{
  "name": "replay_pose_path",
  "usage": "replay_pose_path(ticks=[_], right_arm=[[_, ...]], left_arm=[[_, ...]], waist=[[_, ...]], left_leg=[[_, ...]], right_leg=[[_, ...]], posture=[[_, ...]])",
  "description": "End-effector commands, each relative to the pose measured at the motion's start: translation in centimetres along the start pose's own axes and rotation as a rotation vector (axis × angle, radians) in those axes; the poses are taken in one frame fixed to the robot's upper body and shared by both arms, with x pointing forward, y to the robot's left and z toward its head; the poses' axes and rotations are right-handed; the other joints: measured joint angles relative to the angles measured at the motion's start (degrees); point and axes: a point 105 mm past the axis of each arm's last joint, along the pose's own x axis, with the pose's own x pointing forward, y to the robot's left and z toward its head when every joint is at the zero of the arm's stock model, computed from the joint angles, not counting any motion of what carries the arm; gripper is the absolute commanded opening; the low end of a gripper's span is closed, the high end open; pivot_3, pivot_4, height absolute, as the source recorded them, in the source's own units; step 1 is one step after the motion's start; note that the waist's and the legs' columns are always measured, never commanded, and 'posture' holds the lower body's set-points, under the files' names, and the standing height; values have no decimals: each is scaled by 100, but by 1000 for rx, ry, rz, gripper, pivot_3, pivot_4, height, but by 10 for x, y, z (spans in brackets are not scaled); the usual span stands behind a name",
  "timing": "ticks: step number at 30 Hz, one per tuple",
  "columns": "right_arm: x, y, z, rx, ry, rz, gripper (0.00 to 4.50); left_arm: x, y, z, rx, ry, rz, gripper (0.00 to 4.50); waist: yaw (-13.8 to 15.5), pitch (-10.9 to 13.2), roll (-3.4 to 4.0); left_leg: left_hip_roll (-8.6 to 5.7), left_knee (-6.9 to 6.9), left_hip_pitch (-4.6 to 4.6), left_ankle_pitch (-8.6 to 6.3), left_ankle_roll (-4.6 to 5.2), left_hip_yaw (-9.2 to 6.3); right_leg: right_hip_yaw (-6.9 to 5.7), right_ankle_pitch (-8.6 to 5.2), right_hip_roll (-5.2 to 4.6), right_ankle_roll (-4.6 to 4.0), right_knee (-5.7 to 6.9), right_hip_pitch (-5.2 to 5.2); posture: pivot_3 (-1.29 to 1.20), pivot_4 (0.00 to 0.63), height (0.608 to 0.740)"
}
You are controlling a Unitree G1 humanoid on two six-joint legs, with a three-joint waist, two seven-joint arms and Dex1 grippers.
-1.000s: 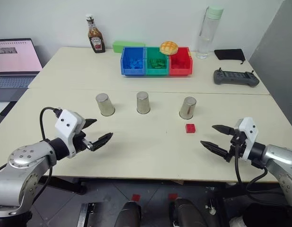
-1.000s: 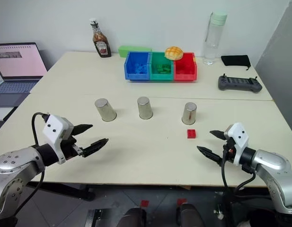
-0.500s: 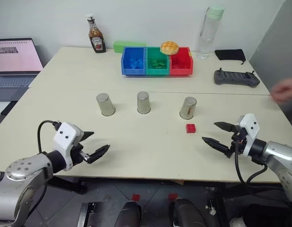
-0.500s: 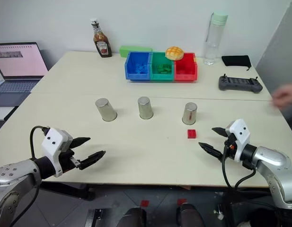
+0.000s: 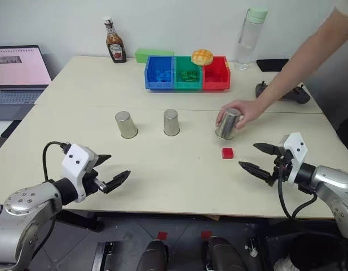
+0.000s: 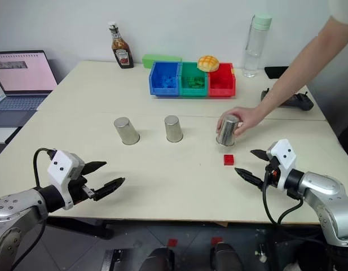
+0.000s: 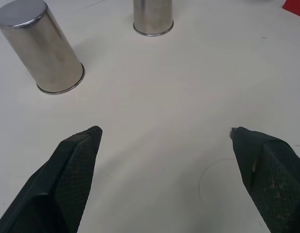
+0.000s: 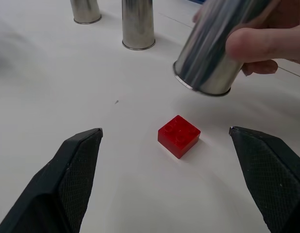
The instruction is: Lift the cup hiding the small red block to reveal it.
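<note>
Right gripper (image 5: 257, 159): jaws wide, empty, low over the desk (image 5: 179, 180), aimed at the small red block (image 5: 227, 153), which lies bare just beside the rightmost cup (image 5: 228, 123). A person's hand (image 5: 241, 113) grips that cup, tilted. Left gripper (image 5: 109, 172): jaws wide, empty, well apart from the left cup (image 5: 126, 125) and middle cup (image 5: 171, 122). Risks: reaching now may strike the hand; cups look identical, so a reshuffle invites a wrong pick.
</note>
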Motion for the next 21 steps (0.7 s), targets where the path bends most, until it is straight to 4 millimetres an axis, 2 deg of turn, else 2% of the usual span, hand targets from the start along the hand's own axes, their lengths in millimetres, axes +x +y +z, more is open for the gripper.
replay_pose_path(ticks=[1, 21], right_arm=[[-4, 2, 14, -31, -32, -2, 4432], [0, 6, 14, -21, -34, 7, 4432]], left_arm=[[0, -1, 11, 32, -30, -12, 4500], [3, -3, 13, 40, -32, -29, 4500]], waist=[[-1, 0, 0], [-1, 0, 0]], left_leg=[[0, 0, 0, 0, 0, 0], [-1, 0, 0, 0, 0, 1]], right_leg=[[0, 0, 0, 0, 0, 0], [0, 0, 0, 0, 0, 0]], posture=[[0, 150, 740], [0, 150, 740]])
